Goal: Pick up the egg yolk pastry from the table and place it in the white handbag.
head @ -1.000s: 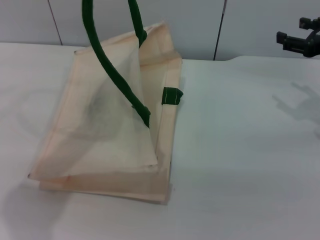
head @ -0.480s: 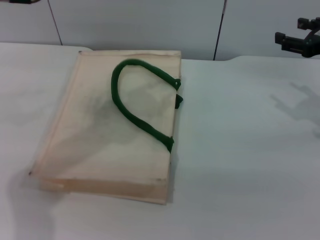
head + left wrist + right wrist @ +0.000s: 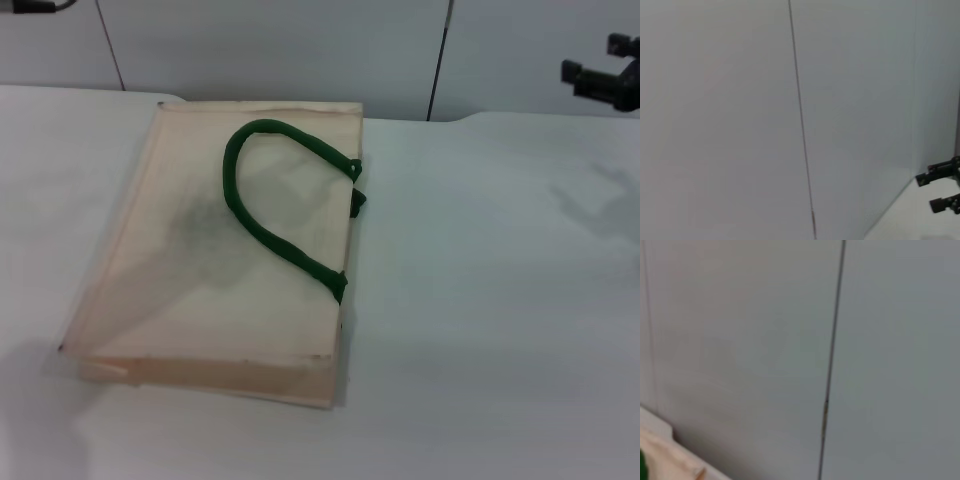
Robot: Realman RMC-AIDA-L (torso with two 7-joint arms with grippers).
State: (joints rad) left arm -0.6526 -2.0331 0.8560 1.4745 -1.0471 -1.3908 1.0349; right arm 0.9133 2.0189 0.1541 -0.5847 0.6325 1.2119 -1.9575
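The white handbag (image 3: 200, 270) lies flat on the white table (image 3: 480, 300), with its dark green handle (image 3: 270, 225) resting on its upper side. A corner of the bag also shows in the right wrist view (image 3: 662, 457). The egg yolk pastry is not in view in any picture. My left gripper (image 3: 30, 5) shows only as a dark sliver at the top left edge, high above and behind the bag. My right gripper (image 3: 590, 58) hovers at the far right, well away from the bag, open and empty; it also shows in the left wrist view (image 3: 926, 192).
A grey panelled wall (image 3: 300, 50) stands behind the table, with dark vertical seams. The right gripper's shadow (image 3: 600, 205) falls on the table's right part.
A second ago the bag's upper side was lifted by its handle; it has dropped flat with the handle lying on it. The left gripper moved a little sideways. The right gripper shifted slightly right.
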